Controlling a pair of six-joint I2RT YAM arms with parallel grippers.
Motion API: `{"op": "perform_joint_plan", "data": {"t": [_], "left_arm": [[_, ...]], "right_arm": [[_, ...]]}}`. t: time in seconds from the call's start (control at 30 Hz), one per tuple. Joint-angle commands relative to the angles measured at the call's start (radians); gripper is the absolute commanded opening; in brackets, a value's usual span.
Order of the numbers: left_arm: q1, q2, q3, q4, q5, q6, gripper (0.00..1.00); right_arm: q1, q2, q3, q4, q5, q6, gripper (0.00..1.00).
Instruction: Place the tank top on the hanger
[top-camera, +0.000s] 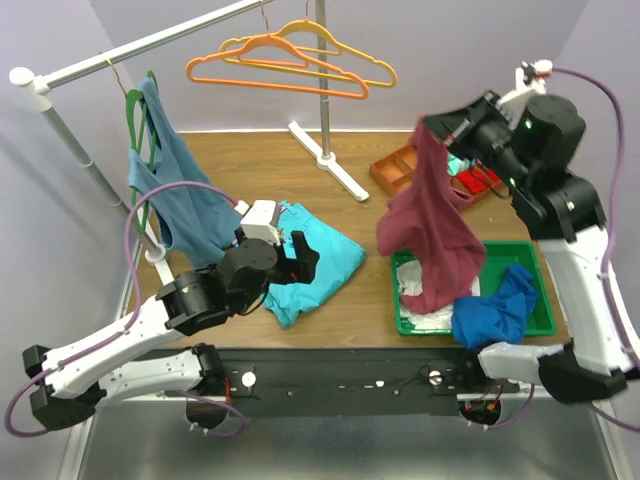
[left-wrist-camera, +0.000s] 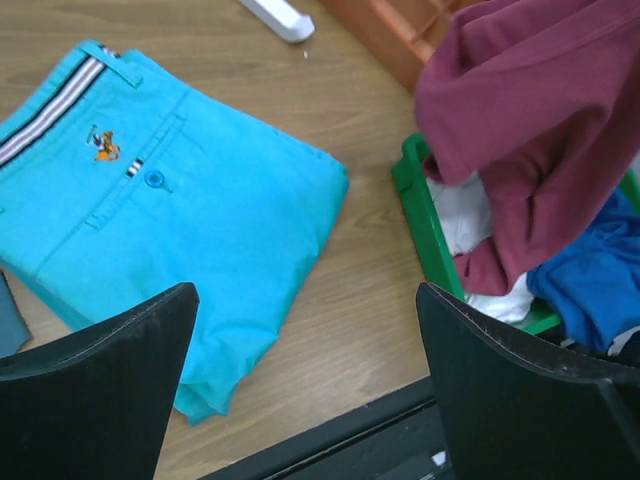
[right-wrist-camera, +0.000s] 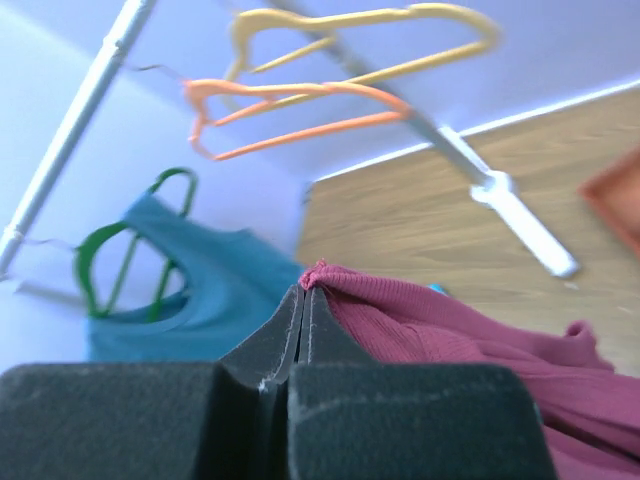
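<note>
The maroon tank top (top-camera: 432, 228) hangs in the air from my right gripper (top-camera: 432, 128), which is shut on its top edge; its lower part drapes into the green tray (top-camera: 540, 322). In the right wrist view the fingers (right-wrist-camera: 305, 300) pinch a fold of the tank top (right-wrist-camera: 420, 315). The orange hanger (top-camera: 280, 66) hangs on the rail (top-camera: 150, 42) at the back, also visible in the right wrist view (right-wrist-camera: 300, 105). My left gripper (top-camera: 300, 258) stands open over the turquoise folded garment (top-camera: 310, 262), with nothing between its fingers (left-wrist-camera: 100, 380).
A yellow hanger (top-camera: 330, 45) hangs behind the orange one. A blue-grey tank top (top-camera: 180, 190) hangs on a green hanger (top-camera: 140, 150) at the left. The green tray holds white and blue cloth (top-camera: 500, 305). An orange-brown box (top-camera: 400, 170) sits at the back right. The rail's stand foot (top-camera: 330, 160) rests mid-table.
</note>
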Motion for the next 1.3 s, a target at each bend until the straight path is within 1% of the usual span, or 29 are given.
{"op": "perform_joint_plan", "data": {"t": [0.0,0.03,0.13,0.17,0.27,0.33,0.4,0.43,0.47,0.5,0.53,0.57,0.6,0.63,0.67,0.7,0.73,0.77,0.8,0.83,0.87,0.93,1.0,1.03,1.1,1.13,1.2,1.23,1.27], "left_arm": [[0.010,-0.032,0.087,-0.048,-0.125,0.004,0.99],[0.012,-0.033,0.109,-0.054,-0.136,0.009,0.99],[0.016,-0.041,0.149,-0.077,-0.175,0.022,0.99],[0.018,-0.047,0.155,-0.079,-0.189,0.027,0.99],[0.022,-0.058,0.167,-0.080,-0.228,0.029,0.99],[0.030,-0.056,0.166,-0.080,-0.247,0.019,0.99],[0.041,-0.053,0.158,-0.077,-0.263,-0.010,0.99],[0.042,-0.050,0.141,-0.068,-0.261,-0.016,0.98],[0.047,-0.049,0.129,-0.061,-0.252,-0.022,0.98],[0.050,-0.047,0.117,-0.051,-0.248,-0.036,0.96],[0.059,-0.044,0.089,-0.045,-0.239,-0.057,0.94],[0.062,-0.041,0.072,-0.042,-0.228,-0.072,0.93],[0.067,-0.036,0.057,-0.042,-0.211,-0.086,0.91],[0.070,-0.033,0.008,-0.036,-0.193,-0.112,0.90],[0.079,-0.032,-0.023,-0.022,-0.174,-0.119,0.88],[0.085,-0.030,-0.055,0.013,-0.130,-0.125,0.88],[0.093,-0.024,-0.116,0.036,-0.105,-0.128,0.86],[0.119,-0.016,-0.143,0.062,-0.079,-0.129,0.83],[0.134,-0.004,-0.164,0.111,-0.050,-0.132,0.82],[0.153,0.034,-0.184,0.136,0.013,-0.129,0.80],[0.177,0.054,-0.213,0.166,0.056,-0.120,0.76],[0.228,0.135,-0.227,0.254,0.154,-0.114,0.73],[0.245,0.196,-0.209,0.304,0.176,-0.094,0.72],[0.251,0.258,-0.194,0.312,0.180,-0.087,0.71],[0.260,0.315,-0.132,0.331,0.190,-0.076,0.71],[0.265,0.370,-0.109,0.338,0.197,-0.056,0.71],[0.265,0.422,-0.030,0.348,0.228,-0.019,0.70],[0.263,0.483,0.000,0.335,0.226,0.014,0.70],[0.265,0.516,0.065,0.320,0.229,0.038,0.69]], "right_arm": [[-0.002,0.207,0.262,0.029,-0.279,-0.001,0.01],[-0.002,0.241,0.372,0.029,-0.337,0.019,0.01],[0.000,0.331,0.508,0.073,-0.422,0.082,0.01],[0.000,0.347,0.529,0.093,-0.477,0.100,0.01],[0.005,0.404,0.610,0.140,-0.540,0.157,0.01],[0.008,0.413,0.632,0.133,-0.545,0.160,0.01],[0.014,0.375,0.515,0.155,-0.548,0.154,0.01],[0.018,0.337,0.437,0.219,-0.549,0.154,0.01],[0.018,0.259,0.356,0.253,-0.545,0.156,0.01],[0.018,0.209,0.154,0.288,-0.539,0.157,0.01],[0.018,0.165,0.055,0.369,-0.537,0.168,0.01],[0.023,0.120,-0.063,0.403,-0.549,0.171,0.01],[0.021,0.024,-0.258,0.423,-0.543,0.170,0.01],[0.024,-0.022,-0.382,0.451,-0.528,0.162,0.01],[0.032,-0.082,-0.489,0.466,-0.497,0.160,0.01],[0.031,-0.181,-0.588,0.469,-0.471,0.160,0.01],[0.031,-0.240,-0.792,0.468,-0.438,0.159,0.01],[0.034,-0.286,-0.876,0.468,-0.386,0.165,0.01],[0.034,-0.326,-0.968,0.465,-0.373,0.171,0.01],[0.035,-0.399,-1.091,0.445,-0.358,0.183,0.01],[0.037,-0.424,-1.153,0.445,-0.342,0.200,0.01],[0.037,-0.487,-1.227,0.440,-0.347,0.226,0.01],[0.038,-0.523,-1.283,0.411,-0.319,0.229,0.01],[0.038,-0.536,-1.297,0.378,-0.304,0.231,0.01],[0.038,-0.569,-1.320,0.361,-0.278,0.228,0.01],[0.038,-0.572,-1.323,0.345,-0.269,0.225,0.01],[0.037,-0.569,-1.320,0.339,-0.253,0.217,0.01],[0.038,-0.566,-1.316,0.333,-0.250,0.206,0.01],[0.038,-0.560,-1.311,0.331,-0.244,0.200,0.01]]}}
